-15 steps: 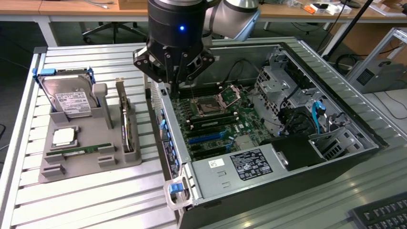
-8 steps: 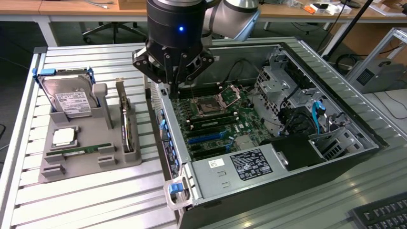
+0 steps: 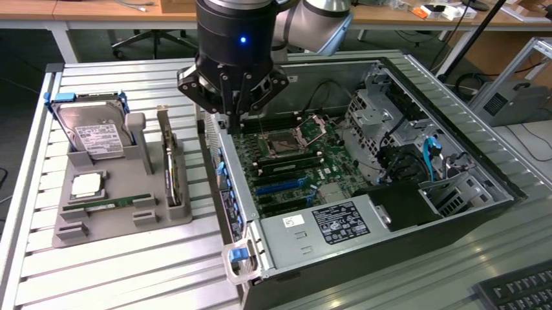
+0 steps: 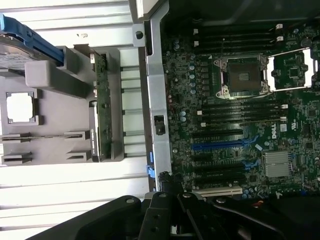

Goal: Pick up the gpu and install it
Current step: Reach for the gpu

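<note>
Arm: your arm comes in from the top of the exterior view with the wrist pointing straight down; a blue light glows on its black body.
Hand: the gripper (image 3: 231,121) (image 4: 166,181) has its fingers pressed together, with nothing pinched between them.
Hand position: the tips hang over the side wall of the open computer case (image 3: 244,194) (image 4: 156,90), on the side facing the holder.
Task item location: the gpu (image 3: 170,165) (image 4: 103,110) stands on edge in a slot of the grey holder (image 3: 112,223) (image 4: 60,125), on the exterior view's left of the case and apart from the gripper.
Task item look: thin edge-on, a green board strip with a darker block along one side.
Holder, other contents: hard drive (image 3: 102,137) propped upright with its white label showing; processor (image 3: 87,185) (image 4: 21,107) lying flat; memory stick (image 3: 110,204) lying in its groove.
Case interior: motherboard (image 3: 285,168) (image 4: 230,130) faces up, with blue and black slots.
Support: slatted metal table (image 3: 129,271).
Hard to make out: the gpu's broad faces are turned sideways. You cannot tell whether the tips touch the case wall. In the wrist view the gripper's dark body cuts off part of the case.
</note>
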Action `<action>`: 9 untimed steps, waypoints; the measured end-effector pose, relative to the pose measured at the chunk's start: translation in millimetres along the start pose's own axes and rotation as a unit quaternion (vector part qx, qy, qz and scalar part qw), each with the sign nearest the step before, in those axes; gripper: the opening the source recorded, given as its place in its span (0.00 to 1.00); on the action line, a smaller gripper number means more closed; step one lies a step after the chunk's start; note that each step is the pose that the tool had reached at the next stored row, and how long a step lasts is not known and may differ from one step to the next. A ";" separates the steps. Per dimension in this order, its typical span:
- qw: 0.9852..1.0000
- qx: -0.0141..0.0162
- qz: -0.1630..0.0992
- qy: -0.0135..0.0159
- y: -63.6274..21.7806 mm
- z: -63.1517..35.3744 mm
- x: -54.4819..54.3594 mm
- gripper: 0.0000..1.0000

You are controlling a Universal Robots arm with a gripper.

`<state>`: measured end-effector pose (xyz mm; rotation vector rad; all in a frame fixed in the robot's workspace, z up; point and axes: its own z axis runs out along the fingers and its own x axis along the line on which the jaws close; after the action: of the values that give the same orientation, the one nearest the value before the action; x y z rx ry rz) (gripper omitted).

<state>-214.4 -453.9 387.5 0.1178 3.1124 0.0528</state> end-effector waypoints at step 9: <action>1.000 0.000 0.000 0.000 -1.7 0.2 3.1 0.11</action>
<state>-217.6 -455.4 387.2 0.1178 3.1124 0.0528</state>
